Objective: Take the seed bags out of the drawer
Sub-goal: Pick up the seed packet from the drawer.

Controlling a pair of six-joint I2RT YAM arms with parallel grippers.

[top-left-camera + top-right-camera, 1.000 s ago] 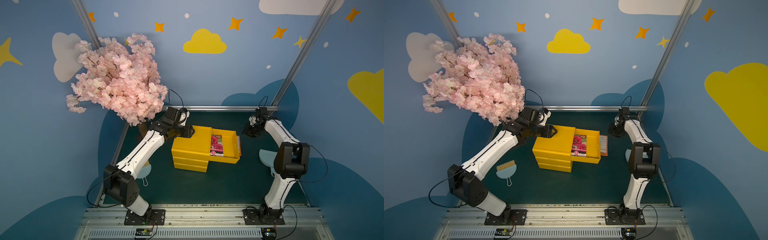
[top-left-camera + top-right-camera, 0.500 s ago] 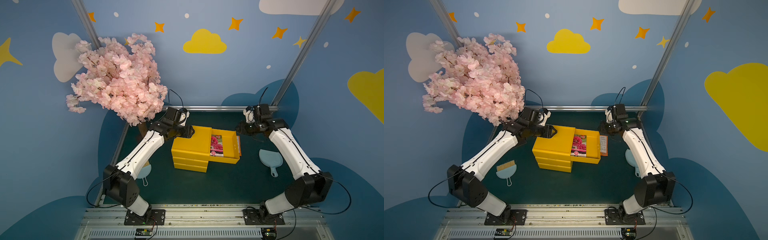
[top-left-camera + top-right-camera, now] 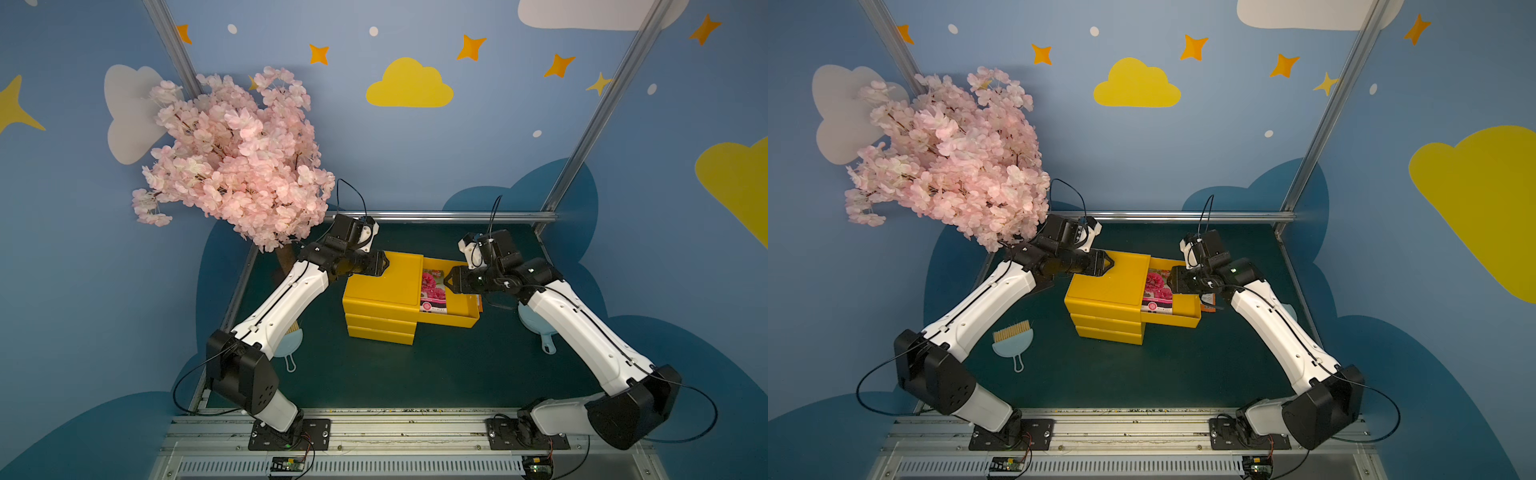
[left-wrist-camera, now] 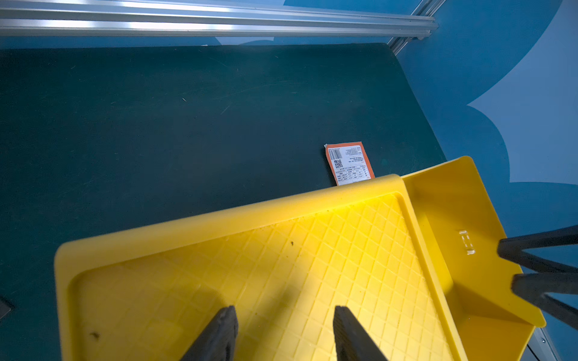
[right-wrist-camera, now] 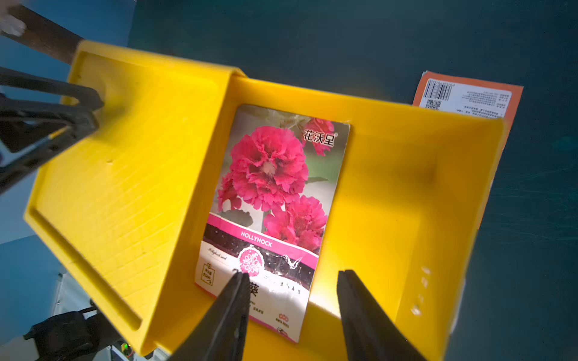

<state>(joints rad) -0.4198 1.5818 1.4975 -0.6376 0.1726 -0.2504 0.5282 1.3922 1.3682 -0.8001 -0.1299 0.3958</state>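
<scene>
**Drawer.** The top drawer (image 3: 453, 322) of the yellow three-drawer cabinet (image 3: 382, 286) stands extended toward the right of the frame in both top views. The cabinet sits at the centre of the dark green desk (image 3: 415, 374).

**Hollyhock seed bag.** The hollyhock seed bag (image 5: 272, 187) lies flat and face up on the drawer floor, in the exposed section next to the cabinet body.

**Right claw.** The right claw (image 5: 292, 272) is positioned above the drawer, over the white-banded end of the hollyhock seed bag. Its fingers are spread apart and nothing sits between them. In the right wrist view one finger overlaps the bag's print, while the other is over bare drawer floor just beside the bag's long edge. Contact with the bag cannot be determined. In a top view the right claw (image 3: 449, 281) appears just right of the bag (image 3: 433, 291), near frame centre.

**Second seed bag.** The second seed bag (image 4: 348, 162), orange-bordered and barcode side up, lies flat on the desk outside the drawer. It is just beside the drawer's right end in a top view (image 3: 1207, 298), partly hidden.

**Left claw.** The left claw (image 4: 284, 308) is over the cabinet's top panel, near its upper-left corner in both top views. Its fingers are parted and hold nothing.
</scene>
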